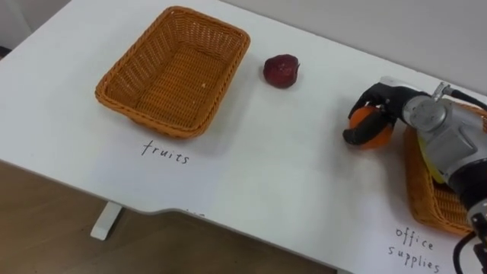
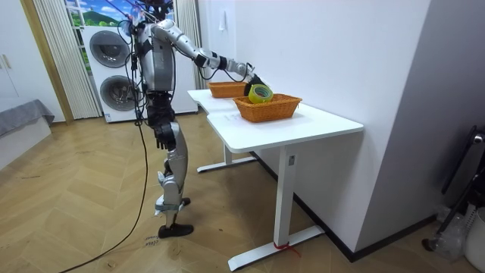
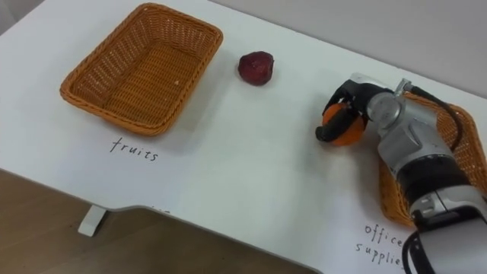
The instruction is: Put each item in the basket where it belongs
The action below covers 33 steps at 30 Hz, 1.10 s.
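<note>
right robot hand (image 1: 378,99) clasps a round orange fruit (image 1: 374,132); woven wicker fruits basket (image 1: 179,76) is empty, dark red fruit (image 1: 281,71) untouched.

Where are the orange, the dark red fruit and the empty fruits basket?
orange (image 1: 377,131), left eye view, its bare skin.
dark red fruit (image 1: 281,71), left eye view, its middle.
fruits basket (image 1: 176,76), left eye view, its bare bottom.

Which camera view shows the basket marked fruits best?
The left eye view: the fruits basket lies whole, its inside visible. The right eye view shows nearly the same. In the room view just its side shows, behind the other basket.
</note>
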### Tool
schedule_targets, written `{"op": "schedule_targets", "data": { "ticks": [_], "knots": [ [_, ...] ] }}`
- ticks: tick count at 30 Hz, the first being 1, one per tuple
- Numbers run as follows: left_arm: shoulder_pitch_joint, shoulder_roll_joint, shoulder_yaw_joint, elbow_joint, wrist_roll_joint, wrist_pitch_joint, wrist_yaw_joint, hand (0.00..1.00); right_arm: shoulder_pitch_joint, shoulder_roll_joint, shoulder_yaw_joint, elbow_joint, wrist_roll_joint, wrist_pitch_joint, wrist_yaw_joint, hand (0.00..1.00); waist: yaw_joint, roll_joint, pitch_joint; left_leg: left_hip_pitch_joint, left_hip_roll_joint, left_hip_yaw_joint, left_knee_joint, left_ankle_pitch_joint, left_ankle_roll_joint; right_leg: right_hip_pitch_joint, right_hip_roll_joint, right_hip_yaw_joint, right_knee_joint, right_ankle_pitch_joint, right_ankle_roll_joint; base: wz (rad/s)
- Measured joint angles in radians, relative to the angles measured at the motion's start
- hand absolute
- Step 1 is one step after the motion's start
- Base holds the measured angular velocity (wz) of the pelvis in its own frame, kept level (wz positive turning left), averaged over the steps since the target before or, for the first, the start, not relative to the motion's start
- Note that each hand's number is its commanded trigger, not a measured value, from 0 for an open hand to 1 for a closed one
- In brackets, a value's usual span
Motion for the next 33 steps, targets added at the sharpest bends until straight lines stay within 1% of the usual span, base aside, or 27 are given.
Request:
{"op": "schedule_targets", "data": {
  "ticks": [5, 11, 14, 15, 17, 19, 21, 23, 24, 27, 29, 30, 33],
  "knots": [
    [-0.001, 0.0, 0.0, 0.0, -0.001, -0.013, 0.001, 0.0, 0.0, 0.0, 0.0, -0.042, -0.014, 0.0, -0.002, 1.0, -0.005, 0.0, 0.0, 0.001, 0.0, 0.001, 0.001, 0.0, 0.0, -0.002, 0.0, 0.0, 0.0, 0.0, 0.0, 0.0],
    [0.009, 0.0, 0.01, -0.006, -0.001, -0.014, 0.009, 0.0, 0.0, 0.0, -0.002, -0.228, -0.022, 0.0, -0.029, 1.0, -0.028, 0.004, 0.0007, 0.0, 0.0, -0.004, 0.009, 0.0, 0.0, 0.005, 0.0, -0.008, -0.001, 0.001, -0.001, 0.03],
    [0.009, -0.001, 0.01, -0.006, -0.002, -0.016, 0.022, 0.0, 0.0, 0.0, -0.002, -0.294, -0.022, -0.004, -0.029, 1.0, -0.029, 0.013, 0.0006, 0.002, -0.001, -0.012, 0.01, 0.0, 0.0, 0.011, 0.0, -0.014, -0.001, 0.001, 0.0, 0.07],
    [0.013, -0.004, 0.01, -0.007, -0.002, -0.021, 0.026, 0.0, 0.0, 0.0, -0.002, -0.318, -0.022, -0.004, -0.028, 1.0, -0.03, 0.019, 0.0011, 0.003, -0.002, -0.013, 0.01, 0.0, 0.0, 0.013, 0.0, -0.016, -0.001, 0.001, 0.0, 0.04],
    [0.022, -0.01, 0.01, -0.007, -0.002, -0.021, 0.033, 0.0, 0.0, 0.0, -0.002, -0.35, -0.022, -0.009, -0.026, 1.0, -0.03, 0.029, -0.0014, 0.007, -0.002, -0.014, 0.009, 0.0, 0.0, 0.017, -0.001, -0.016, -0.001, 0.001, 0.0, 0.0],
    [0.035, -0.014, 0.01, -0.014, -0.002, -0.021, 0.039, 0.0, 0.0, 0.0, -0.002, -0.387, -0.023, -0.009, -0.02, 1.0, -0.037, 0.037, -0.0062, 0.007, -0.002, -0.016, 0.009, 0.0, 0.0, 0.018, 0.0, -0.019, -0.001, 0.001, 0.0, 0.0],
    [0.053, -0.014, 0.012, -0.032, -0.001, -0.021, 0.041, 0.0, 0.0, 0.0, -0.002, -0.42, -0.023, -0.01, -0.019, 1.0, -0.04, 0.042, -0.0063, 0.01, -0.002, -0.019, 0.009, 0.0, -0.001, 0.023, 0.0, -0.022, -0.001, 0.001, 0.0, 0.02],
    [0.065, -0.016, 0.023, -0.036, -0.002, -0.022, 0.045, 0.0, 0.0, 0.0, -0.003, -0.445, -0.024, -0.01, -0.019, 1.0, -0.043, 0.042, -0.0067, 0.02, -0.002, -0.02, 0.007, 0.0, -0.001, 0.031, 0.0, -0.023, -0.001, 0.001, 0.0, 0.02],
    [0.07, -0.018, 0.027, -0.036, -0.003, -0.022, 0.051, 0.0, 0.0, 0.0, -0.004, -0.468, -0.024, -0.01, -0.019, 1.0, -0.05, 0.042, -0.0069, 0.024, -0.003, -0.025, 0.006, 0.0, -0.001, 0.037, 0.0, -0.029, -0.001, 0.001, 0.0, 0.08],
    [0.073, -0.024, 0.028, -0.037, -0.003, -0.026, 0.069, 0.0, 0.0, -0.002, -0.007, -0.52, -0.021, -0.012, -0.02, 1.0, -0.057, 0.039, -0.0091, 0.028, -0.004, -0.031, 0.006, 0.001, -0.001, 0.044, 0.0, -0.031, -0.001, 0.001, 0.0, 0.06],
    [0.072, -0.025, 0.028, -0.037, -0.003, -0.031, 0.072, 0.0, 0.0, -0.002, -0.007, -0.541, -0.019, -0.022, -0.021, 1.0, -0.055, 0.037, -0.01, 0.036, -0.004, -0.034, 0.003, 0.001, -0.002, 0.052, 0.0, -0.033, -0.001, 0.001, 0.0, 0.04],
    [0.073, -0.028, 0.029, -0.039, -0.002, -0.031, 0.079, 0.0, 0.0, -0.002, -0.007, -0.544, -0.017, -0.033, -0.021, 1.0, -0.053, 0.037, -0.01, 0.045, -0.005, -0.04, -0.002, 0.002, -0.002, 0.061, 0.0, -0.036, -0.001, 0.001, 0.0, 0.09],
    [0.08, -0.03, 0.03, -0.061, -0.003, -0.033, 0.087, 0.0, 0.0, -0.002, -0.007, -0.545, -0.015, -0.039, -0.026, 1.0, -0.05, 0.033, -0.012, 0.056, -0.005, -0.046, -0.009, 0.002, -0.002, 0.076, 0.001, -0.043, -0.002, 0.001, 0.0, 0.09]
  ]
}}
